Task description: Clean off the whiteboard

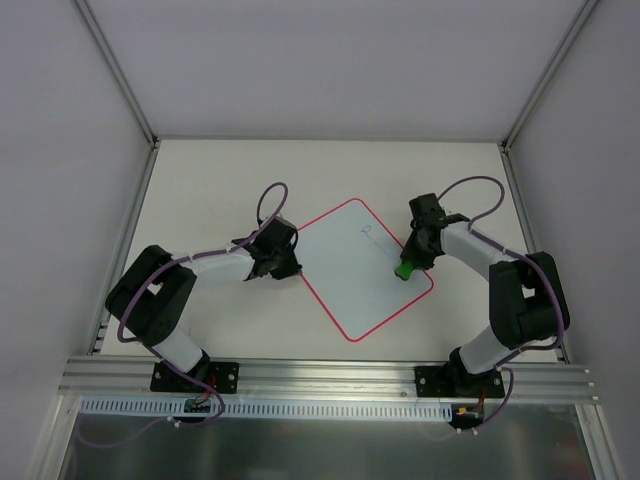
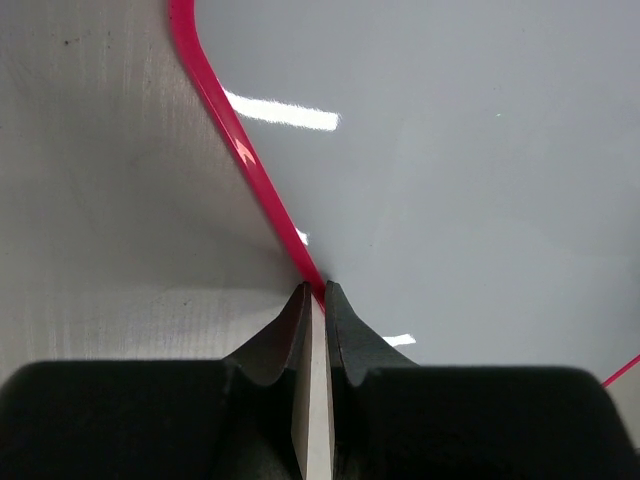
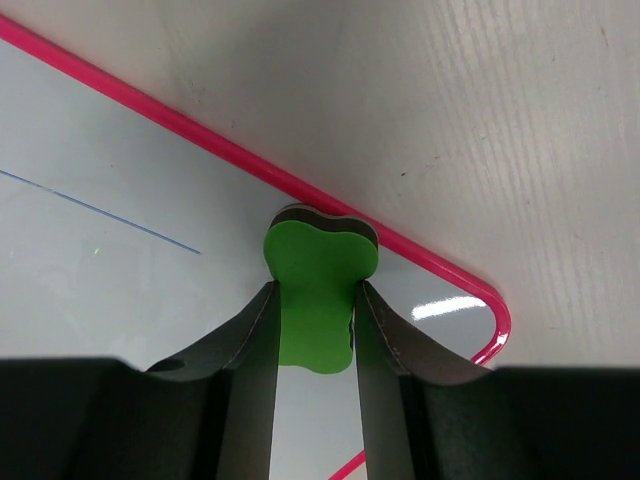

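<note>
So, overhead?
- Whiteboard [image 1: 365, 275] lies askew on a pale table [image 1: 200, 190], white walls [image 1: 320, 60] around; its blue scribble [image 1: 367, 229] is unreadable.

Left wrist?
- Left gripper [image 2: 316, 290] pinches, nearly closed, the red border [image 2: 225, 110].

Right wrist?
- Right gripper [image 3: 316, 287] clamps a green eraser [image 3: 320, 250] near the board's corner.

White table [image 1: 200, 180]; aluminium rail [image 1: 330, 373] along near edge
</note>
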`<state>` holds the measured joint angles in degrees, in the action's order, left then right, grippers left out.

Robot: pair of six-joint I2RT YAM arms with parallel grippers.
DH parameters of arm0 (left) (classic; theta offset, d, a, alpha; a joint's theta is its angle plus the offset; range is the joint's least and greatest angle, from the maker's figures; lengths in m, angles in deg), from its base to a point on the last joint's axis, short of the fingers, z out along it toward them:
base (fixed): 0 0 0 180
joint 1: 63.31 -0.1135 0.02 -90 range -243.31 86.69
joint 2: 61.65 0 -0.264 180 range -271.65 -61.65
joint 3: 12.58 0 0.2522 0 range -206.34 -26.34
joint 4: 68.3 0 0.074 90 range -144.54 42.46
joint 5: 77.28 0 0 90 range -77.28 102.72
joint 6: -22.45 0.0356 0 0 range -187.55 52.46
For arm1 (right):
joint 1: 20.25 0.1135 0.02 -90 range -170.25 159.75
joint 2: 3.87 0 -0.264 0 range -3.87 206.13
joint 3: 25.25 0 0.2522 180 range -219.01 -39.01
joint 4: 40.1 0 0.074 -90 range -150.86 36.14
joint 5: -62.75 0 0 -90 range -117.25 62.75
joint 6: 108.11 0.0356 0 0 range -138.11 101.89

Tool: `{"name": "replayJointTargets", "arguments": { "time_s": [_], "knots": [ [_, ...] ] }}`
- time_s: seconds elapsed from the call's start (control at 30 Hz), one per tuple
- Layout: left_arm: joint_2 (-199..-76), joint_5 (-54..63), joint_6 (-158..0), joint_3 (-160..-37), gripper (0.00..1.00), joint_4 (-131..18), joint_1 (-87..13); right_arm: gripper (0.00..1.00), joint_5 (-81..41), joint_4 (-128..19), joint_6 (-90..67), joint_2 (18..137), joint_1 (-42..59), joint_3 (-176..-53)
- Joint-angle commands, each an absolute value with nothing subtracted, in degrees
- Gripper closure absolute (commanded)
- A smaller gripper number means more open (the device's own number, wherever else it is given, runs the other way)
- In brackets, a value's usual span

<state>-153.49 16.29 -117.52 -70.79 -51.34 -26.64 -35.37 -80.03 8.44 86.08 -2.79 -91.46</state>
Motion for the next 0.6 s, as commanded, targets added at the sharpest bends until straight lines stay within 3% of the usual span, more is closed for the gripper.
{"name": "replayJointTargets", "arguments": {
  "time_s": [0.0, 0.57],
  "knots": [
    [-157.5, 15.2, -113.4, -68.3, 1.00, -41.9, -26.5, 1.00, -36.7, -83.1, 6.2, 90.3, -2.2, -93.4],
    [-159.1, 12.9, -111.1, -69.3, 1.00, -41.8, -26.1, 1.00, -35.3, -88.6, 10.5, 116.6, 7.1, -129.4]
  ]
}}
